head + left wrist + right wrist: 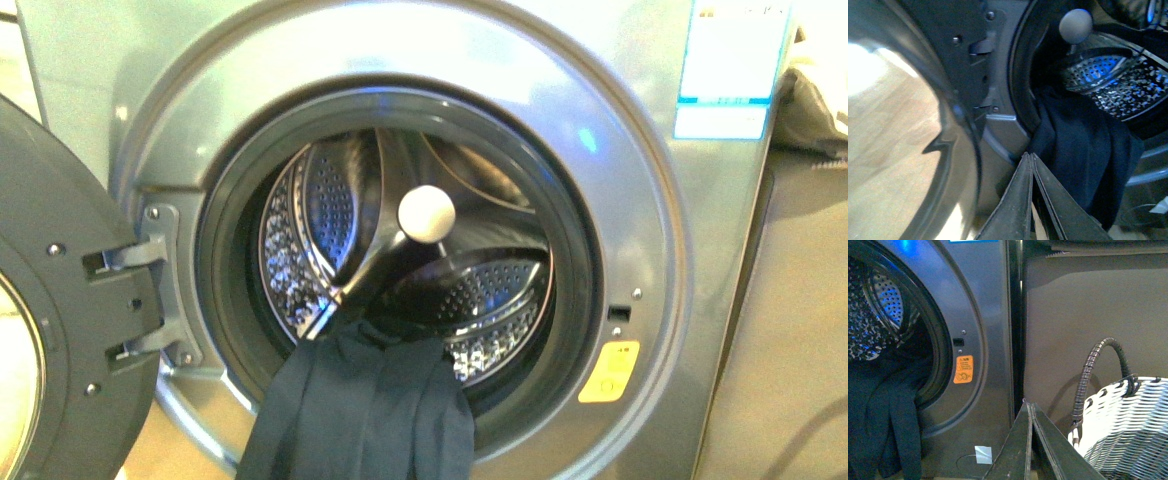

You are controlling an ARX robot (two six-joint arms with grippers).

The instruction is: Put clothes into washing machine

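The grey-silver washing machine [640, 200] stands with its door [60, 300] swung open to the left. The dark navy clothes [365, 410] lie half in the perforated drum [500, 300] and hang out over the porthole's lower rim. A white ball [427, 213] shows in the drum. Neither gripper shows in the front view. My left gripper [1030, 156] is shut and empty, its tip just in front of the hanging clothes [1083, 150]. My right gripper [1029, 403] is shut and empty, to the right of the machine; the clothes [893, 420] show at that view's edge.
A white woven basket [1128, 425] with a dark handle stands to the right of the machine, beside my right gripper. A brown cabinet side [1088, 315] stands behind it. The open door [908, 125] is close beside my left gripper. An orange sticker [963, 369] marks the machine's front.
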